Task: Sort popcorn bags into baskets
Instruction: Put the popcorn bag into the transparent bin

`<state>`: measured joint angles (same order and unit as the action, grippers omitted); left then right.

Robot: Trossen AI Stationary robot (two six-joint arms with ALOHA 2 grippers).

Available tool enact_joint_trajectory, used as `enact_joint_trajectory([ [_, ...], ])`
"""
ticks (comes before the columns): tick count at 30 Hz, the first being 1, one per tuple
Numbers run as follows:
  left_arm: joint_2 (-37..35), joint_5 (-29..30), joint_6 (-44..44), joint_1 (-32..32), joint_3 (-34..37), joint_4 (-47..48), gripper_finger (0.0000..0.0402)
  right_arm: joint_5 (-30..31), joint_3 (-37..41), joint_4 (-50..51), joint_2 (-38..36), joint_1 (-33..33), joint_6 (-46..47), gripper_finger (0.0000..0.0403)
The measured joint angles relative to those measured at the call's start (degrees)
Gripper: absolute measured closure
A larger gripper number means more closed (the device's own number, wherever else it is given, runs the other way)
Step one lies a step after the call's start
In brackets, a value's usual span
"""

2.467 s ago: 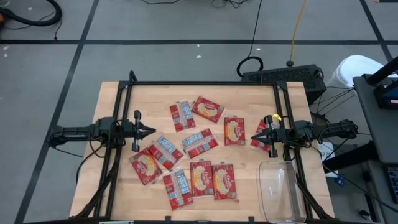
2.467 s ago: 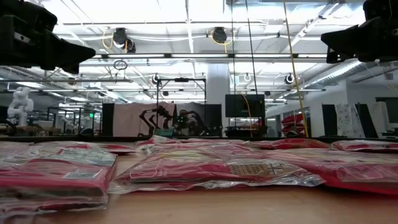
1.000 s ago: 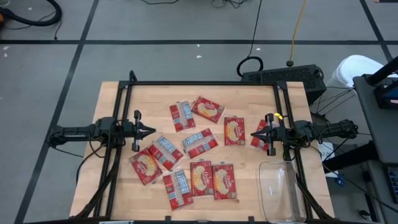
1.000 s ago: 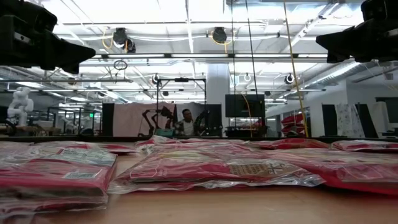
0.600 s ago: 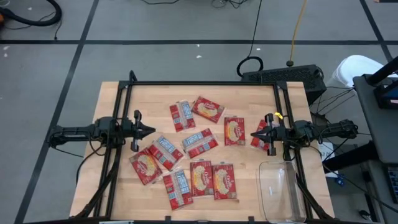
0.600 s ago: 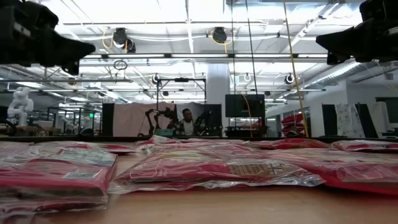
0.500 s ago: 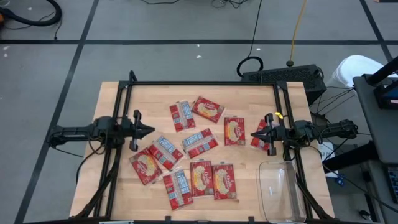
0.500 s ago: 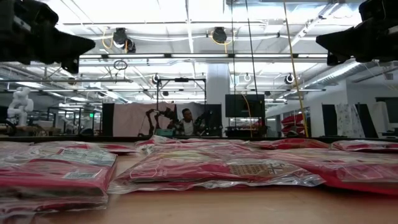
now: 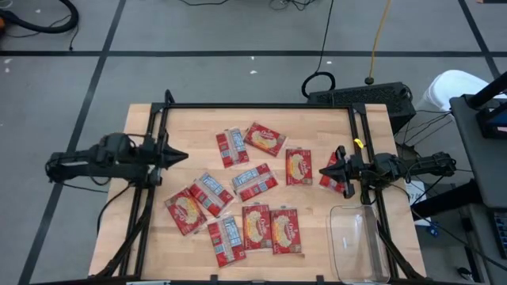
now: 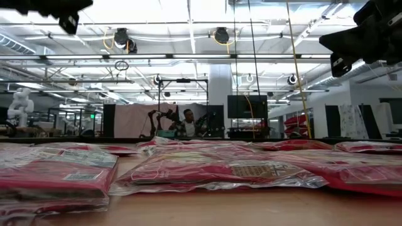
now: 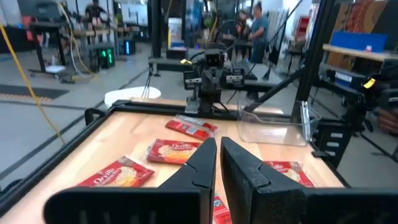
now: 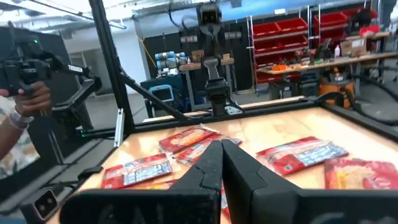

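Spread across the wooden table (image 9: 317,131), the popcorn bags (image 9: 255,182) are lying loose while the clear basket (image 9: 358,241) is sitting at the near right corner, the left gripper (image 9: 184,156) hovering nearly closed and empty, the right gripper (image 9: 322,172) hanging fully closed, holding nothing.
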<state>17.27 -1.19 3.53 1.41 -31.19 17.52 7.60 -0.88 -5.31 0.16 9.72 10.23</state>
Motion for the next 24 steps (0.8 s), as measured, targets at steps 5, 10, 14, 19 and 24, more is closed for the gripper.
enact_joint_trajectory([
  [5, 9.32, 1.24, -0.17, 0.02, -13.59, 8.07, 0.0371, 2.68, 0.02, 0.3, 0.02, 0.02, 3.29, 0.0403],
  [10, 16.99, 1.26, 0.21, 0.0, -24.32, 12.97, 0.0371, 7.34, 0.02, 0.86, 0.02, 0.0, 5.5, 0.0403],
  [14, 20.91, 0.93, -0.8, -0.48, -29.89, 15.22, 0.0371, 7.32, 0.0, 1.11, 0.02, 0.02, 7.06, 0.0403],
  [19, 24.02, 0.78, -2.87, -0.79, -31.29, 16.16, 0.0371, 7.3, 0.02, 1.67, 0.67, 0.02, 9.77, 0.0403],
  [24, 27.82, 1.72, -6.22, -0.79, -31.29, 16.78, 0.0371, 7.34, 0.0, 1.94, 3.58, 0.03, 11.72, 0.0403],
])
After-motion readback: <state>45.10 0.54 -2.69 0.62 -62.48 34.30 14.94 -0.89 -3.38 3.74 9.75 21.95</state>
